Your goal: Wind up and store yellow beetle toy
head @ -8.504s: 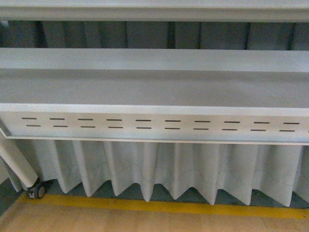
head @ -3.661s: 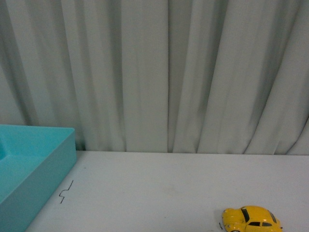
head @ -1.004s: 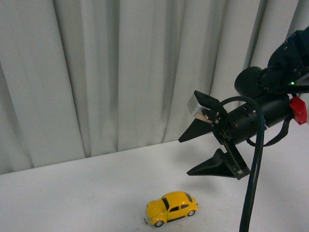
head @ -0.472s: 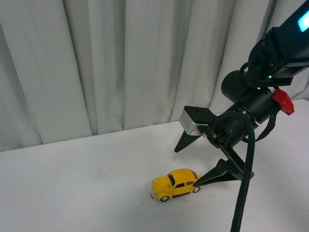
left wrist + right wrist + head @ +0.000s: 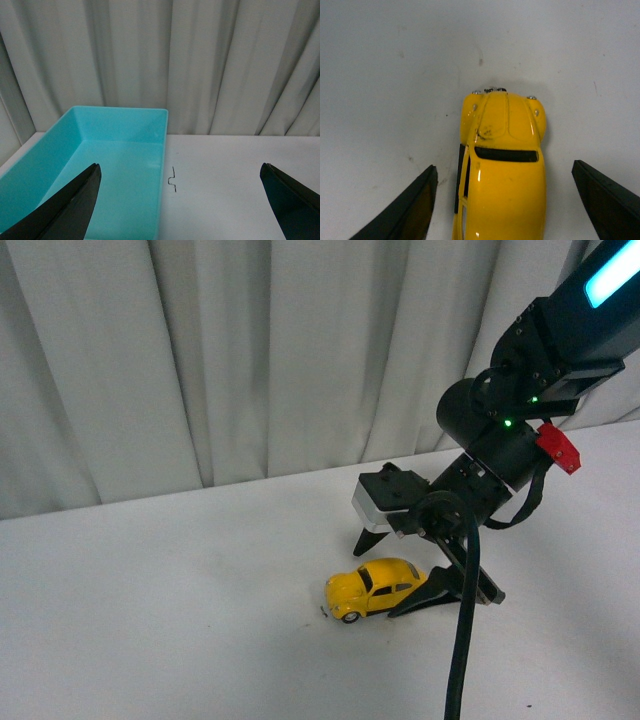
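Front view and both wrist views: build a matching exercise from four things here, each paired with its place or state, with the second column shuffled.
Things:
1. yellow beetle toy
2. turquoise bin
3. right hand
4. left hand

Places or states:
A. open, facing the bin, holding nothing
B. on its wheels on the white table
C. nothing visible inside
D. open, a finger on either side of the toy

Pairs: 1-B, 2-C, 3-D, 4-A

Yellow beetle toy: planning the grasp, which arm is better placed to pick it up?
Right. The open right gripper straddles the yellow beetle toy; the left gripper faces the teal bin instead.
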Action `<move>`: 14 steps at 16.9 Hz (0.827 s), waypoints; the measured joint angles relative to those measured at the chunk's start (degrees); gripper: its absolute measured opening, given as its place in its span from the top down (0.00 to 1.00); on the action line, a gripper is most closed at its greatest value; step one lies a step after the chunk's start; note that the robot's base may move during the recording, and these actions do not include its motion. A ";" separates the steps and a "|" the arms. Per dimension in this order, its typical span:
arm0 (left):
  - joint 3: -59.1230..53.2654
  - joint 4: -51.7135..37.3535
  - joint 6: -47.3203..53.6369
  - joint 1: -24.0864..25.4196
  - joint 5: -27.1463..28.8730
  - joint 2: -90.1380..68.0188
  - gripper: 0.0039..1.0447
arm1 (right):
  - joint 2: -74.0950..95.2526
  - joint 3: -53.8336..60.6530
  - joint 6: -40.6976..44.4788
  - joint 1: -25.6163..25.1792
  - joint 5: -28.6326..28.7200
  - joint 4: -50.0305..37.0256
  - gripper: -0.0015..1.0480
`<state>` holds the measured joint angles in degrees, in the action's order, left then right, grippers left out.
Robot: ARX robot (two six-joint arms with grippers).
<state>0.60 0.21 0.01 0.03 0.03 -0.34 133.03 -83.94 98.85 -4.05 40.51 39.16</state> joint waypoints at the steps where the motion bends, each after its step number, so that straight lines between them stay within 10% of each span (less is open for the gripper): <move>1: 0.00 0.00 0.00 0.00 0.00 0.00 0.06 | 0.00 0.00 -0.07 0.33 -0.42 -0.07 0.29; 7: 0.00 0.00 0.00 0.00 0.00 0.00 0.06 | 0.00 0.00 -3.08 0.70 -0.61 -0.11 0.61; 14: 0.00 0.00 0.00 0.00 0.00 0.00 0.06 | 1.95 -3.87 -5.22 2.64 0.50 -0.28 0.62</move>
<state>0.60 0.21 0.01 0.03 0.03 -0.34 134.98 -87.81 93.62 -1.41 41.01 38.87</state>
